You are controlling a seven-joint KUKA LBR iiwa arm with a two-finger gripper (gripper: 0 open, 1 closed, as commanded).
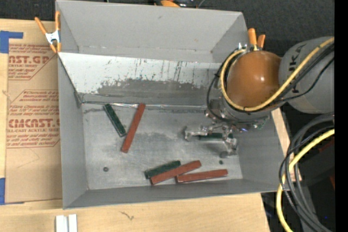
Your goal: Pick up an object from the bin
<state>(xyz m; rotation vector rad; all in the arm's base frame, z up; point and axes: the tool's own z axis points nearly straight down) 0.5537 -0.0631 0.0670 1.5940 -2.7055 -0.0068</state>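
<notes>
My gripper (209,136) hangs low over the right side of the bin floor, under the orange dome. A dark green stick (213,136) lies level between its metal fingers, which stand close on either side of it. Below it, near the front wall, lie a red stick (202,175), a second red stick (176,171) and a dark green stick (162,168), bunched together.
On the left part of the floor a long red stick (133,127) lies tilted beside a short dark green stick (115,119). The bin's back wall slopes down behind them. The arm fills the right edge of the bin.
</notes>
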